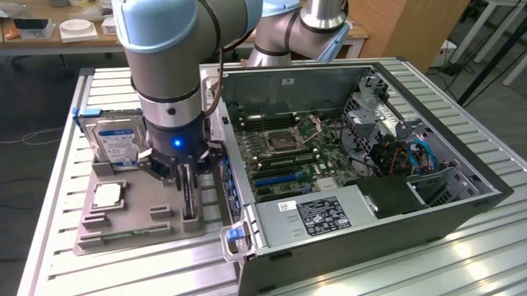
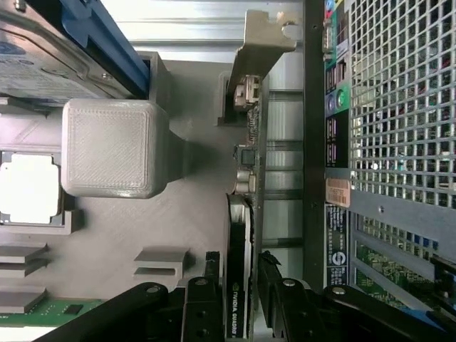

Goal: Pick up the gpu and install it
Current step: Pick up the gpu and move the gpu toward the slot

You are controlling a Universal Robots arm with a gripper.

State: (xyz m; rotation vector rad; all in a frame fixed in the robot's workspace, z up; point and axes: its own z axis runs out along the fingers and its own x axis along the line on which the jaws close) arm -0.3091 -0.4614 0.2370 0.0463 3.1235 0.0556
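Wrist view: the gpu (image 2: 239,242) is between the part-open fingers (image 2: 203,299) while seated on edge in the grey tray (image 2: 192,214) beneath them; it is not yet being lifted or installed in the case (image 2: 399,107) alongside.

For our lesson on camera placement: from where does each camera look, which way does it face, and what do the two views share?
Exterior view: high, off the arm, looking down on the table, with tray, hard drive and open case; the arm and gripper show.
Wrist view: on the wrist, looking down along the gripper at the gpu standing on edge in the tray, beside the case; the gripper shows.
Shared: gripper, gpu, tray, hard drive, case.
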